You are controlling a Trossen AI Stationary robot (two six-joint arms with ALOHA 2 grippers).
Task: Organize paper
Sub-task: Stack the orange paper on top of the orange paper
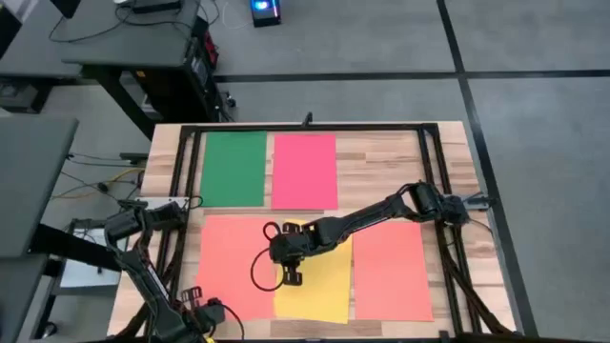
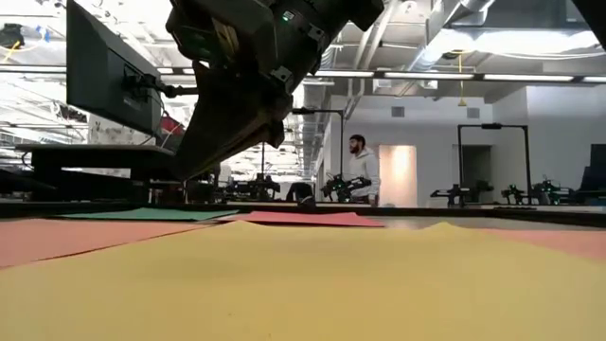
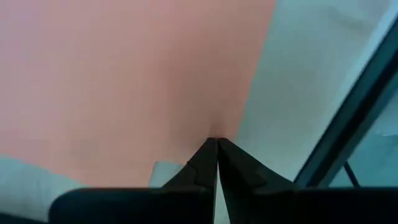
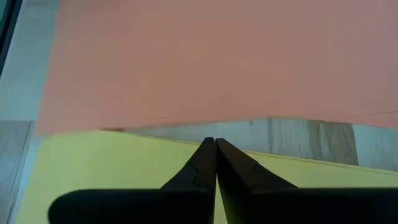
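Five sheets of paper lie flat on the wooden table (image 1: 381, 162), seen from above. At far left, the left gripper (image 3: 216, 144) is over the near-left part of the table, by the left orange sheet's near edge, its fingers pressed together on nothing; its wrist view shows only an orange sheet and pale wooden tabletop beyond, with a black frame bar. Moving rightward along the far row, a green sheet (image 1: 234, 168) and a pink-red sheet (image 1: 304, 171) sit side by side, edges nearly touching, neatly squared. In the near row lie an orange sheet (image 1: 229, 267), then a yellow sheet (image 1: 319, 286), then a second orange sheet (image 1: 391, 269) at right. The yellow sheet appears slightly skewed and seems to overlap the left orange sheet's edge. The right arm reaches across from the right side, and the right gripper (image 4: 216, 143) is over the yellow sheet's far-left part, fingers closed and empty, tips at or just above the paper. The step in hand is judged to be nudging the yellow sheet into line. The next move calls for light downward pressure and a short slide, avoiding buckling the sheet.
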